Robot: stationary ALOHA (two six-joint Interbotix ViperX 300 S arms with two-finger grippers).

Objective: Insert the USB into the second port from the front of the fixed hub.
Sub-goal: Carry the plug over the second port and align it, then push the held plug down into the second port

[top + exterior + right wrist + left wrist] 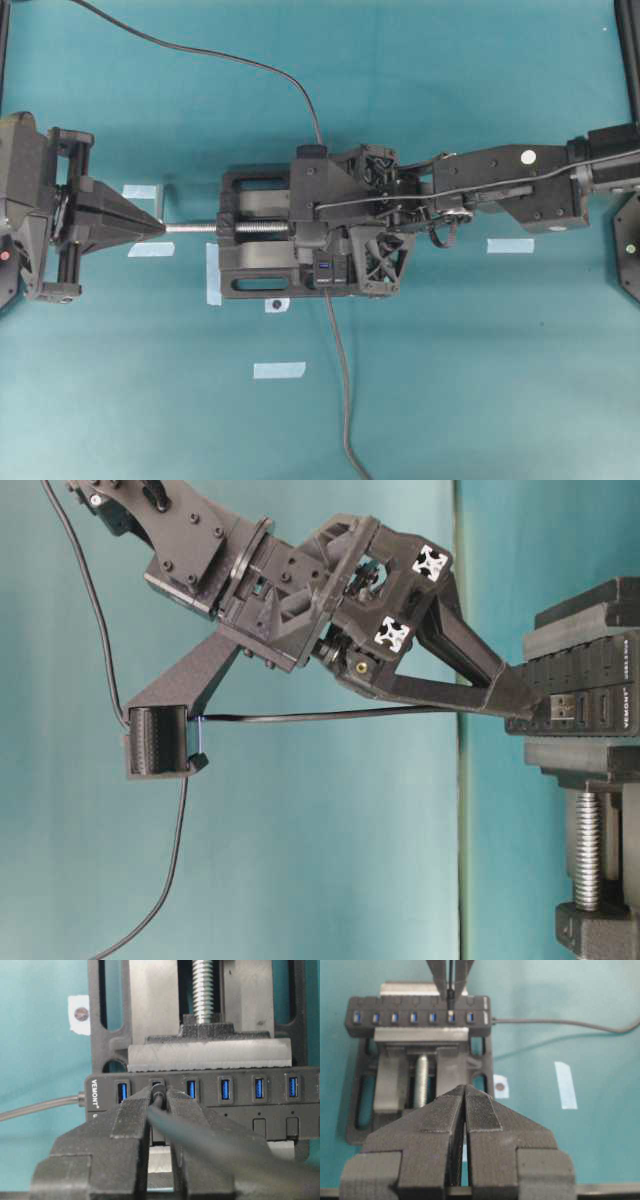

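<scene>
Right wrist view, nearest: right gripper (159, 1110), fingers clamped on the USB (157, 1094), plug tip at the port (157, 1084) second from the hub (250, 1110) end marked VEMONT. Five blue slots show here; left wrist view shows seven positions in all, six blue, one covered by the plug. Left gripper (465, 1105) pressed closed on nothing, left of the vise (420, 1085). Overhead: five tape strips (279, 370). Beyond, one dark-grey cable (560, 1022) leaves the hub.
</scene>
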